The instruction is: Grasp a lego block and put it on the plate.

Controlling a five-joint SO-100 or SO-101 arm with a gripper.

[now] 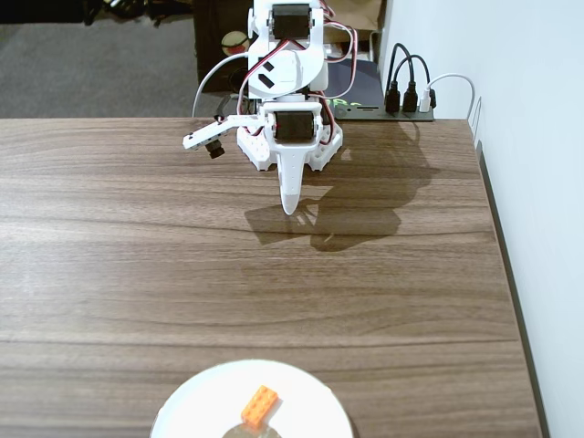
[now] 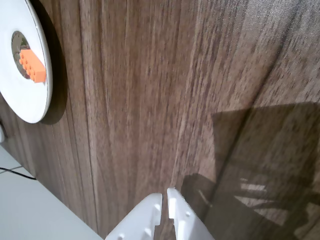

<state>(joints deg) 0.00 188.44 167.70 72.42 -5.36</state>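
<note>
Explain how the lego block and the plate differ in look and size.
The lego block is small, bright orange and rectangular with studs; the plate is far wider, round and white with a brownish-grey centre. The block lies on the plate, the plate on the table. Neither touches the pincer.

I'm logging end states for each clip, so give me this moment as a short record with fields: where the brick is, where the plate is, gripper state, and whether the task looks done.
lego block: orange brick lying on the plate, partly over its brownish centre
plate: white, round, at the near table edge in the fixed view, cropped by the frame
gripper: empty, fingers together, far from the plate near the arm's base
table: wood grain, nothing else on it
task status: looks done
</note>
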